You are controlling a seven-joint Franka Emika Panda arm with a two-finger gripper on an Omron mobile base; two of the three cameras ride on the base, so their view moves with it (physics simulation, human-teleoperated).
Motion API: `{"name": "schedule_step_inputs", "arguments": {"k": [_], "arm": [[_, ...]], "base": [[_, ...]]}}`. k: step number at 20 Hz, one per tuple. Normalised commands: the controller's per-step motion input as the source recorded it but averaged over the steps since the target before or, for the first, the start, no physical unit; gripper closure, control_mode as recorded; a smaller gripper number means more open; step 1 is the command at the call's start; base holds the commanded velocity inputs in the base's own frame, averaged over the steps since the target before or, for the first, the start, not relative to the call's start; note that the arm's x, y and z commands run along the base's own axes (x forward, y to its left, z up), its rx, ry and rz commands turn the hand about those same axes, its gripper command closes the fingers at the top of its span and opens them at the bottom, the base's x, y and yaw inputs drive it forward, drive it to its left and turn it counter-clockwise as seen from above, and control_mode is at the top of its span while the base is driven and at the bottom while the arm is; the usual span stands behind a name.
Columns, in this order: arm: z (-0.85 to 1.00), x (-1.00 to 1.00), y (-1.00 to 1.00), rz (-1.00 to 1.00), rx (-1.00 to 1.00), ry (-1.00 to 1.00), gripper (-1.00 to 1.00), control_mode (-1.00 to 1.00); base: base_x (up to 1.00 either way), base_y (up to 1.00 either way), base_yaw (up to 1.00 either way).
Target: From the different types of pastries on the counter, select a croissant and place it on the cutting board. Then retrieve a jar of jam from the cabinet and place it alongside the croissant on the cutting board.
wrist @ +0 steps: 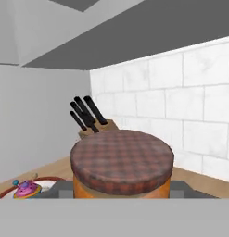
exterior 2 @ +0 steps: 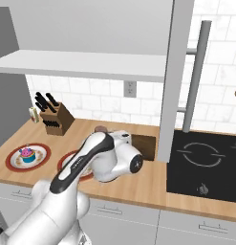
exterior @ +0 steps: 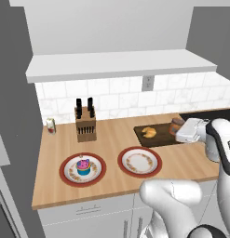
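Observation:
The jar of jam [wrist: 121, 159], orange with a dark plaid lid, sits between my fingers; my gripper [wrist: 120, 190] is shut on it. In the left base view the jar [exterior: 176, 123] is at the right end of the dark cutting board [exterior: 158, 140], with the gripper [exterior: 180, 131] coming in from the right. I cannot tell whether the jar rests on the board. The golden croissant [exterior: 149, 132] lies on the board's left half. In the right base view the arm hides most of the board [exterior 2: 144, 146], and only the jar's lid [exterior 2: 100, 129] peeks out.
A cupcake [exterior: 83, 166] sits on a red-rimmed plate [exterior: 69, 176] at the front left, with a bare plate [exterior: 140, 161] beside it. A knife block [exterior: 85, 123] and a small shaker [exterior: 50, 125] stand by the wall. The shelf [exterior: 116, 65] overhangs the counter [exterior: 111, 139]. The black stovetop [exterior 2: 205, 162] lies to the right.

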Motion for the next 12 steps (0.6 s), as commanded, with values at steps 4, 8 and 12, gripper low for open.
{"name": "schedule_step_inputs", "arguments": {"k": [4,8,12], "arm": [[-0.15,0.86,-0.46,0.00,-0.12,-0.16,1.00,-1.00],[-0.27,0.76,-0.61,0.00,-0.11,-0.14,1.00,-1.00],[-0.38,0.54,-0.63,0.00,-0.12,-0.14,1.00,-1.00]], "base": [[0.00,0.00,0.00],[0.00,0.00,0.00],[0.00,0.00,0.00]]}}
